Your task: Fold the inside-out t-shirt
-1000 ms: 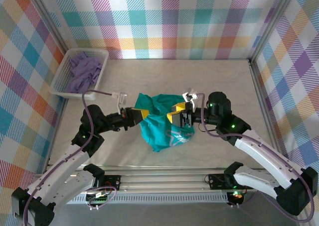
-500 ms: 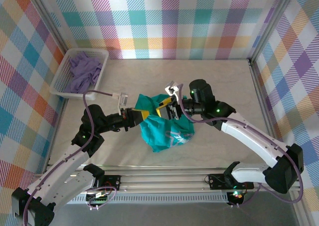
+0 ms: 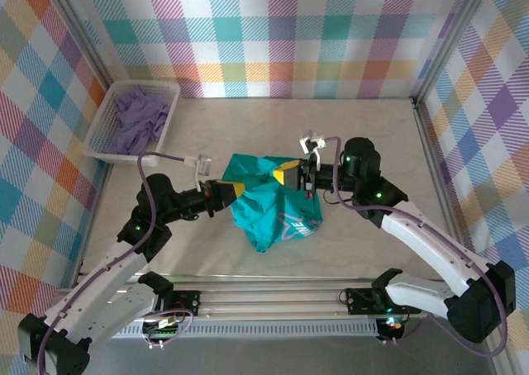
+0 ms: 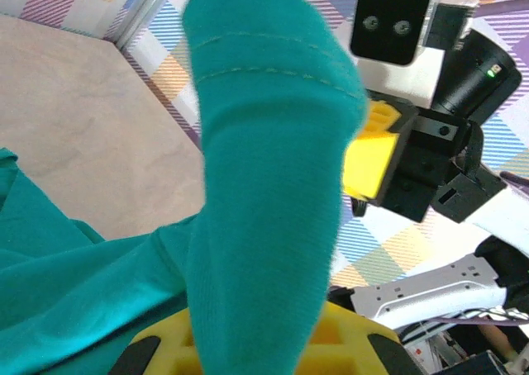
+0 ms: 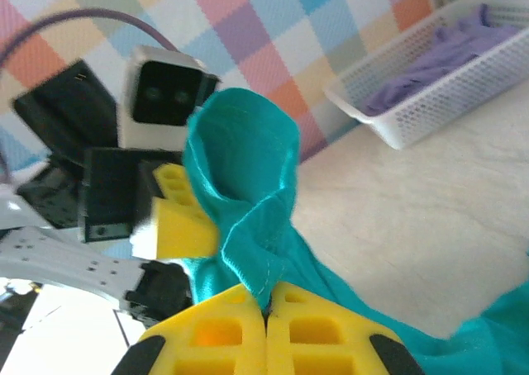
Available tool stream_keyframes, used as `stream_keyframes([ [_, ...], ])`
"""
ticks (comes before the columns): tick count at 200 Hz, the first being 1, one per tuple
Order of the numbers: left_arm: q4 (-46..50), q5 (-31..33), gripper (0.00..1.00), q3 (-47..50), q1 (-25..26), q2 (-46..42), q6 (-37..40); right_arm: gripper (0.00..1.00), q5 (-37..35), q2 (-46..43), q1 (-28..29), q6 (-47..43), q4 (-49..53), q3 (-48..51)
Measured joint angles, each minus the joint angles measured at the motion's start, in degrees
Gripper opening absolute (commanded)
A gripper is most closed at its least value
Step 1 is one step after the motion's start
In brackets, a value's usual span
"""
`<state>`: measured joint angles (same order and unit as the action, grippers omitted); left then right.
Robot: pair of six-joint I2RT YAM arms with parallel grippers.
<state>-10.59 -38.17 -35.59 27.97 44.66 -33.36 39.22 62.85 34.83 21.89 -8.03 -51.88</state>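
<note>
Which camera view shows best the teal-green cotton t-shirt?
Top external: the whole teal-green cotton t-shirt is visible between the arms. Wrist views give close-up folds pinched by the left end effector and right end effector.

I watch from above through a fixed camera set high behind both arm bases, looking down on the whole desk point(image 3: 372, 135), with the teal t-shirt point(image 3: 273, 210) near the middle. The left wrist view sits very close to the t-shirt point(image 4: 273, 185) and looks past it at the right arm's camera box point(image 4: 395, 21). The right wrist view, just as close to the t-shirt point(image 5: 248, 168), faces back toward the left arm's camera box point(image 5: 161, 94), with the white basket point(image 5: 446, 102) beyond. All three views share the t-shirt.
</note>
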Motion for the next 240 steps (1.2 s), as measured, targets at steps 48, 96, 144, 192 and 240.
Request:
stream_keyframes([
  [48,4.81,4.33,0.44,-0.02,0.0,0.0,3.21,0.0,4.02,0.44,-0.04,4.92,-8.33,2.99],
  [96,17.84,13.6,0.68,-2.99,0.0,-1.79,6.75,0.0,4.31,0.48,-0.04,6.01,-11.69,4.7],
  [144,29.46,22.84,0.61,-8.22,0.22,-7.13,10.08,0.0,3.28,0.72,-0.26,5.95,-11.37,4.74],
  [192,33.33,22.56,0.44,-13.94,5.11,-6.97,15.98,0.0,1.81,3.39,-0.26,5.57,-5.2,2.1],
  [240,37.64,21.55,0.48,-24.48,12.87,5.6,24.83,0.0,1.75,5.01,-0.26,5.57,-2.12,0.74],
])
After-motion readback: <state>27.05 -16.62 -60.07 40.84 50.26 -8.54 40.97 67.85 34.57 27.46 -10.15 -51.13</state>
